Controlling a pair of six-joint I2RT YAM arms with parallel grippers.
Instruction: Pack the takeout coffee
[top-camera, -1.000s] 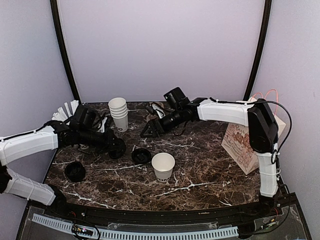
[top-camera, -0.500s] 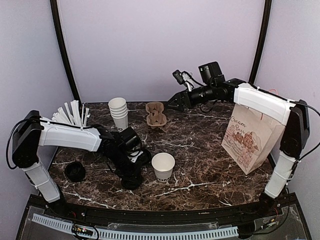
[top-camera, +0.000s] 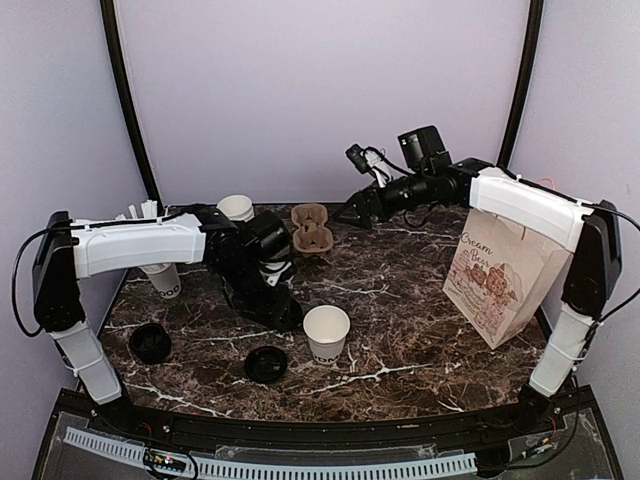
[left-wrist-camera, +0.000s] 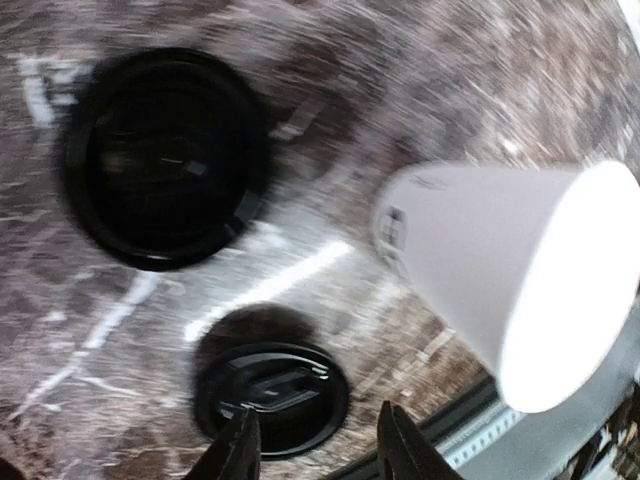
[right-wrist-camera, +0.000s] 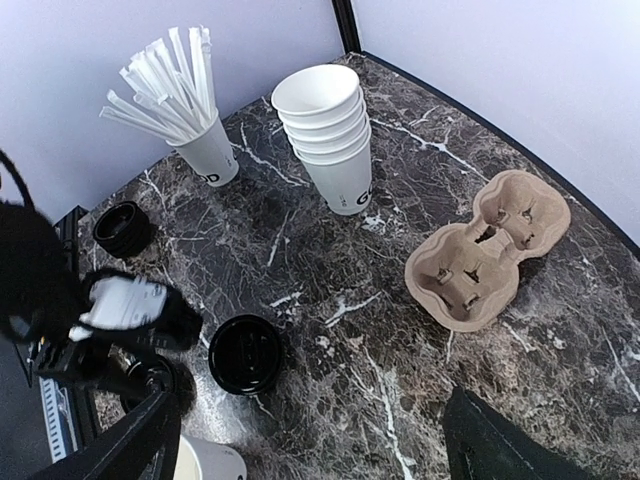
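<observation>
The takeout coffee cup (top-camera: 326, 333), white with black lettering, stands uncovered near the table's middle; it also shows in the left wrist view (left-wrist-camera: 500, 270). A loose black lid (top-camera: 266, 364) lies flat on the marble to its front left. My left gripper (top-camera: 285, 312) hovers just behind that lid (left-wrist-camera: 270, 395), open, with nothing between its fingertips (left-wrist-camera: 240, 445). In the right wrist view a second black lid (right-wrist-camera: 245, 353) lies apart from the cup (right-wrist-camera: 205, 462). My right gripper (top-camera: 348, 212) hangs open above the back of the table, beside the cardboard carrier (top-camera: 311, 228).
A stack of white cups (right-wrist-camera: 335, 140) and a cup of wrapped straws (right-wrist-camera: 205, 150) stand at the back left. A pile of black lids (top-camera: 150, 342) sits at the front left. A printed paper bag (top-camera: 500, 275) stands on the right.
My left gripper brought a black lid to the front of the table, let it go and drew back, opening. The right arm rose from the carrier and is still moving.
</observation>
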